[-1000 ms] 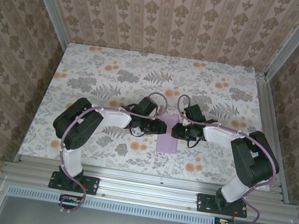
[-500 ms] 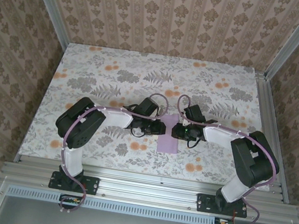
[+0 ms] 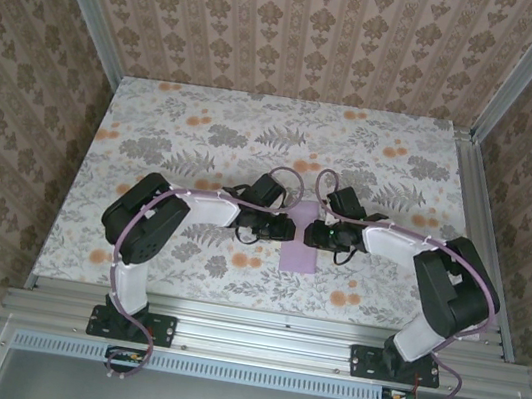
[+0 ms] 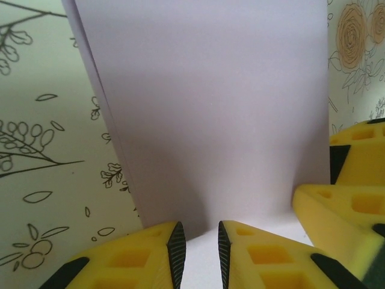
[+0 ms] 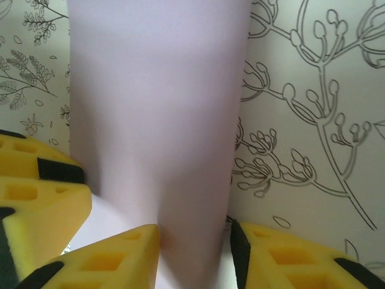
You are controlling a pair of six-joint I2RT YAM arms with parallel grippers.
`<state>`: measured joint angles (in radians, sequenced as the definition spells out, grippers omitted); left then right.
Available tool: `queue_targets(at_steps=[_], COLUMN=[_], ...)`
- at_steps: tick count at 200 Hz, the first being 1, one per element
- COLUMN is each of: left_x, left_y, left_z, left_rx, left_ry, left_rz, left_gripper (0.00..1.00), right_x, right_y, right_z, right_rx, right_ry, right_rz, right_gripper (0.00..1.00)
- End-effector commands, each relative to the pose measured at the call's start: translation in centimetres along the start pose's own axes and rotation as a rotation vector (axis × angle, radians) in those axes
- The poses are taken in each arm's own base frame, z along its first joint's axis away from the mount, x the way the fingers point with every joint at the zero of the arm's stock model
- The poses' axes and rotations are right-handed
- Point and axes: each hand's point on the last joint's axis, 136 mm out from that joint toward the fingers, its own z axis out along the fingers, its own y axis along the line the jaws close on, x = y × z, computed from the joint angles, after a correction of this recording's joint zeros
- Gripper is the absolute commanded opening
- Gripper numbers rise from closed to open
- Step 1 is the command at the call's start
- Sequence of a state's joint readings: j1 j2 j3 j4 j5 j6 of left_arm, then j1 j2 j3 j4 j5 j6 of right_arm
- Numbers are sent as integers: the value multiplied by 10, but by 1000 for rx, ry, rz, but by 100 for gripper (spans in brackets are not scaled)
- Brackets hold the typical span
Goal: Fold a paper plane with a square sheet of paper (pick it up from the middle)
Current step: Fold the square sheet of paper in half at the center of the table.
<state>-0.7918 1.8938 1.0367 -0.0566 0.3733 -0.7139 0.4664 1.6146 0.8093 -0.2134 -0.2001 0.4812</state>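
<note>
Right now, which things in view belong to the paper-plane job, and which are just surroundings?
Job: folded lavender paper sheet; left gripper; right gripper.
Just there: floral tablecloth; patterned walls; aluminium frame.

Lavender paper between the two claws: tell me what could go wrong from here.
1. The left claw and right claw meet nearly tip to tip over the lavender paper; a small move might knock them together.
2. In the left wrist view its layers look offset along one edge, so a crease pressed now could set crooked.
3. The right claw's fingers stand apart around it, so it may slip.
</note>
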Motion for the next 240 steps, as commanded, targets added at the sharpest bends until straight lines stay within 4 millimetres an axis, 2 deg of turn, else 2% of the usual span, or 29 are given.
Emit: queue_targets(at_steps=[1, 32, 54, 72, 105, 129, 165, 240], left_x=[43, 46, 46, 48, 51, 52, 56, 59], left_y=[64, 70, 71, 72, 71, 73, 79, 82], left_z=[18, 18, 19, 22, 26, 27, 27, 26], left_rx=[-240, -284, -313, -326, -344, -364, -405, -450], left_ry=[133, 147, 151, 164, 179, 190, 204, 219], left_rz=[-27, -17, -2, 5, 20, 29, 44, 64], left_gripper=[26, 26, 26, 26, 26, 26, 26, 26], right_x=[2, -1, -4, -2, 0, -1, -1, 20], right_y=[-7, 2, 23, 37, 40, 37, 22, -18], right_z=[-16, -33, -40, -35, -17, -5, 9, 21], right_rx=[30, -17, -140, -237, -285, -268, -225, -103], right_ry=[-11, -48, -72, -59, -34, -20, -5, 44], right_rz=[11, 35, 77, 124, 168, 170, 172, 171], right_gripper=[41, 36, 27, 23, 15, 13, 10, 11])
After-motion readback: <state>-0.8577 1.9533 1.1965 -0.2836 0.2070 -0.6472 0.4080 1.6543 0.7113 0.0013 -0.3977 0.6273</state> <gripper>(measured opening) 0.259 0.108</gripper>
